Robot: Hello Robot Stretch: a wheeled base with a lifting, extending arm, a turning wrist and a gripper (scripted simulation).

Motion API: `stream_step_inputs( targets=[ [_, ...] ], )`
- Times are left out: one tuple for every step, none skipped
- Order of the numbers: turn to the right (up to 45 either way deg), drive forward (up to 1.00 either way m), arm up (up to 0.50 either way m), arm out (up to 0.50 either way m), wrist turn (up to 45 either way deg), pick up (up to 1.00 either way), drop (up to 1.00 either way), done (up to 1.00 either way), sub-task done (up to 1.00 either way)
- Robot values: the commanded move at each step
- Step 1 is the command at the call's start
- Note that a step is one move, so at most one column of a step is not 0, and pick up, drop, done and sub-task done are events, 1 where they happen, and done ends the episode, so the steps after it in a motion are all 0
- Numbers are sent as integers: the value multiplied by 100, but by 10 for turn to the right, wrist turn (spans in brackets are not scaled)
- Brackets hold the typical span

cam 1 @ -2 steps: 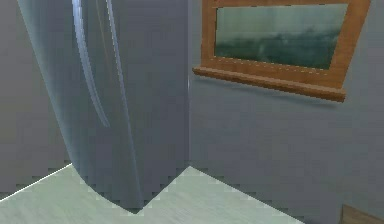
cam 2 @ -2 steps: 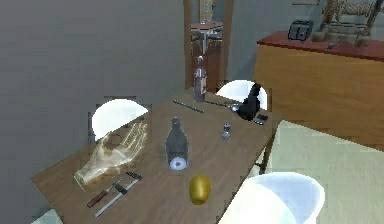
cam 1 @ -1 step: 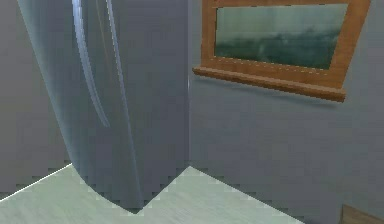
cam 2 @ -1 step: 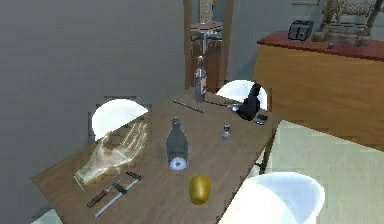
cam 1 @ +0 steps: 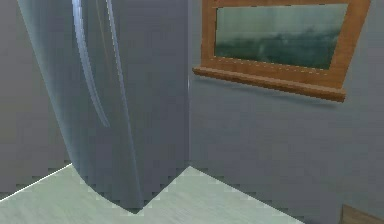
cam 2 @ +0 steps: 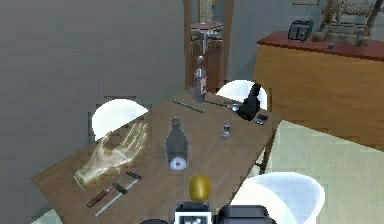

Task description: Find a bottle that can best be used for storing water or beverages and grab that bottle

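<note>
Standing upright in the middle of the table [cam 2: 215,160], the bottle [cam 2: 177,143] looks found but not grabbed. The tool [cam 2: 165,218] sits low by the near edge; I cannot tell whether it holds anything. Reaching and grasping remain.

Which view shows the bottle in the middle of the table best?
The arm side view: the bottle stands upright, whole and unblocked, on the table. The forward view faces a fridge and a window instead.
</note>
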Motion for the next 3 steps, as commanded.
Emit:
stream_step_inputs(
  targets=[
    [0,0,0,34,0,0,0,0,0],
    [0,0,0,0,450,0,0,0,0],
    [0,0,0,0,450,0,0,0,0]
  ],
)
